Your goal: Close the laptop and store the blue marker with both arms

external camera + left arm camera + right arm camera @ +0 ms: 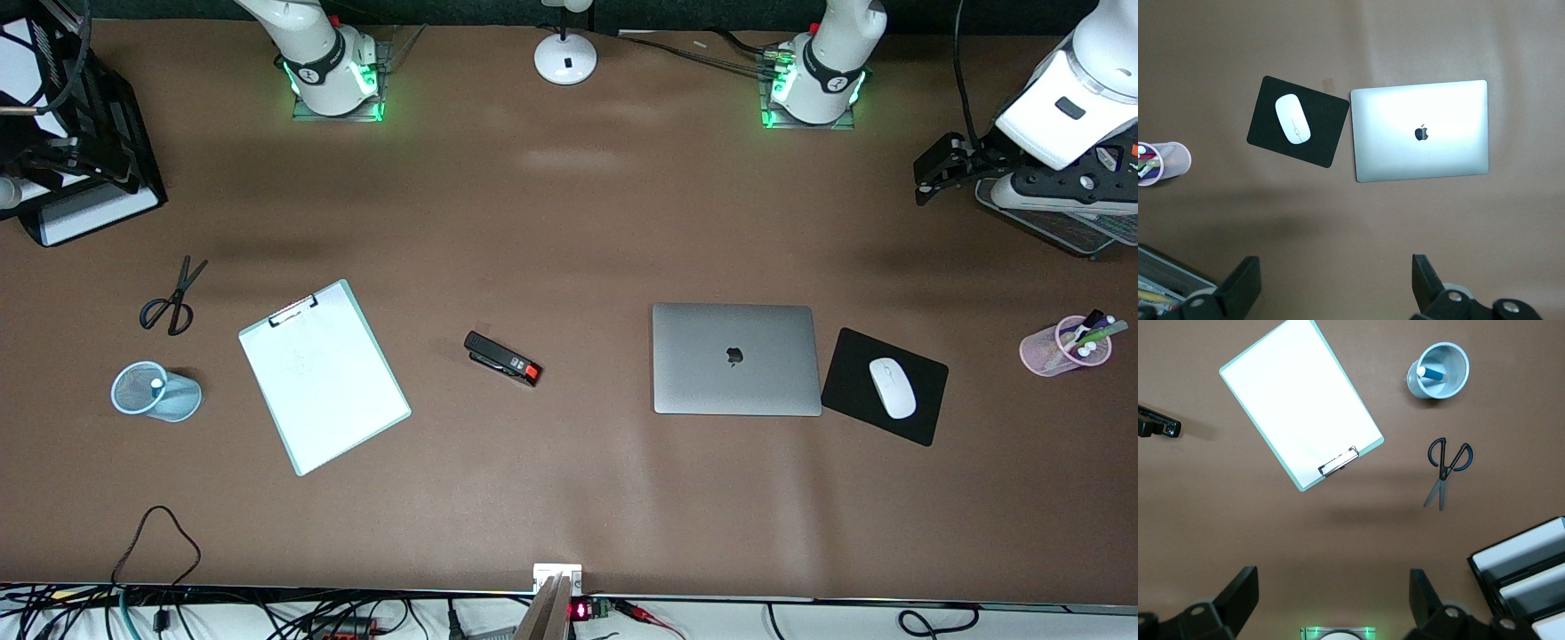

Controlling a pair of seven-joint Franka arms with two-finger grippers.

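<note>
Laptop (736,358) lies shut at the table's left-arm end; blue marker (1435,373) stands upright in the mesh cup (151,392) at 7 o'clock. Left pincer (1337,283) and right pincer (1333,597) hover, jaws apart; the right is nearer the marker.

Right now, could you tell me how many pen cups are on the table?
2. A light-blue mesh cup holding the blue marker stands near the scissors, at the right arm's end. A pink cup of pens stands at the left arm's end.
</note>
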